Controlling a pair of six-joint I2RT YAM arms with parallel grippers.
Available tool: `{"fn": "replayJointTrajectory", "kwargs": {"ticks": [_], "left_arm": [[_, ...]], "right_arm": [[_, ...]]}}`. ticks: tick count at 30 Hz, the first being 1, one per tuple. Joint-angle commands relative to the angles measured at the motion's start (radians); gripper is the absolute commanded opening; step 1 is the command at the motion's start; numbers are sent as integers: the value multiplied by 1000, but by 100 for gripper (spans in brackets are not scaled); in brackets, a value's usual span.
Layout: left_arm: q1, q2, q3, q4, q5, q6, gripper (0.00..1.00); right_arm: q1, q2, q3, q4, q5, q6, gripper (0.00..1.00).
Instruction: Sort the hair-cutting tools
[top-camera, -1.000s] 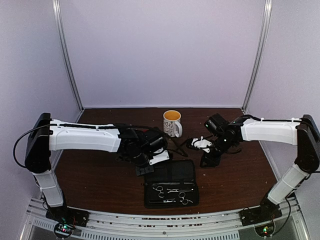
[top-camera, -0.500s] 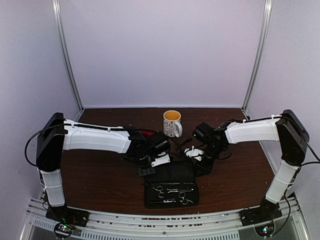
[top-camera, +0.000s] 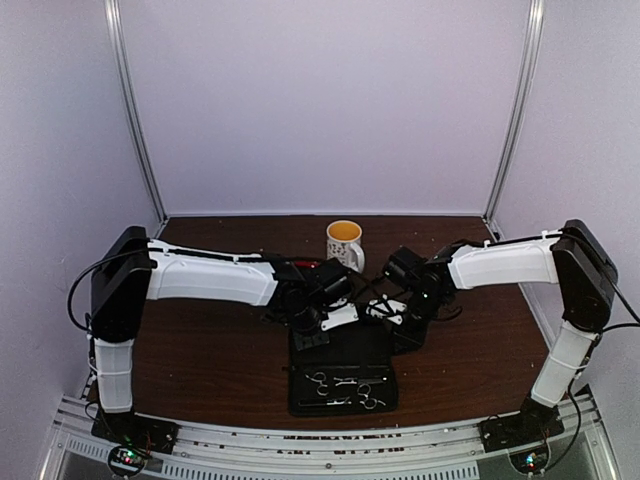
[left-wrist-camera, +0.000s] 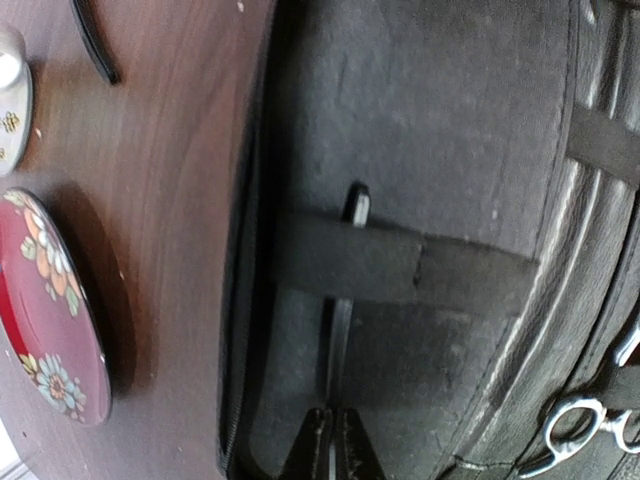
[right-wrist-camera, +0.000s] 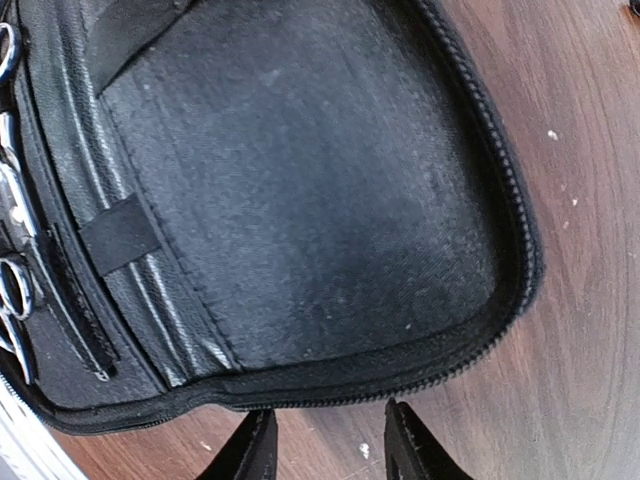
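A black zip case (top-camera: 340, 368) lies open at the table's near middle. Two silver scissors (top-camera: 345, 385) sit strapped in its near half; they also show in the left wrist view (left-wrist-camera: 585, 440) and the right wrist view (right-wrist-camera: 12, 270). My left gripper (top-camera: 311, 336) (left-wrist-camera: 331, 455) is shut on a thin black stick (left-wrist-camera: 345, 300), whose length runs under an elastic strap (left-wrist-camera: 400, 265) in the case's far half. My right gripper (top-camera: 406, 336) (right-wrist-camera: 330, 455) is open, its jaws just outside the case's zip edge (right-wrist-camera: 380, 375), touching nothing. Another thin black strip (left-wrist-camera: 95, 40) lies on the wood.
A red patterned saucer (left-wrist-camera: 55, 310) lies on the table just behind the case, mostly hidden under my left arm in the top view (top-camera: 305, 265). A white mug (top-camera: 345, 246) with an orange inside stands behind the case. Enclosure walls ring the table.
My left gripper has moved right, onto the case's far half. My right gripper has moved left and nearer, to the case's right edge.
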Motion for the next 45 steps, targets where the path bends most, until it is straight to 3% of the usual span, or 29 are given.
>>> {"fn": "replayJointTrajectory", "kwargs": {"ticks": [1,7,12,19,22,29,33,45], "left_arm": [[-3,22,45,107,54,33,0],[-3,38,46,139,65,39,2],[-3,12,40,138,48,27,30],[-3,-163,-19,129,70,-31,35],[-2,-225,-72,130,38,-57,33],[38,-260,-213,123,15,-117,12],[58,-254,-249,146,27,-136,1],[69,-134,-212,197,78,-127,0]], "right_arm": [[-7,-13,5,7,57,-13,37],[-60,-48,-13,8,47,-17,37],[-61,-29,-5,0,43,-17,37],[-61,-29,-5,4,57,-20,37],[-63,-29,-6,7,66,-19,37],[-67,-6,4,6,69,-12,36],[-69,8,6,0,61,-11,30],[-68,35,12,-8,41,-13,27]]}}
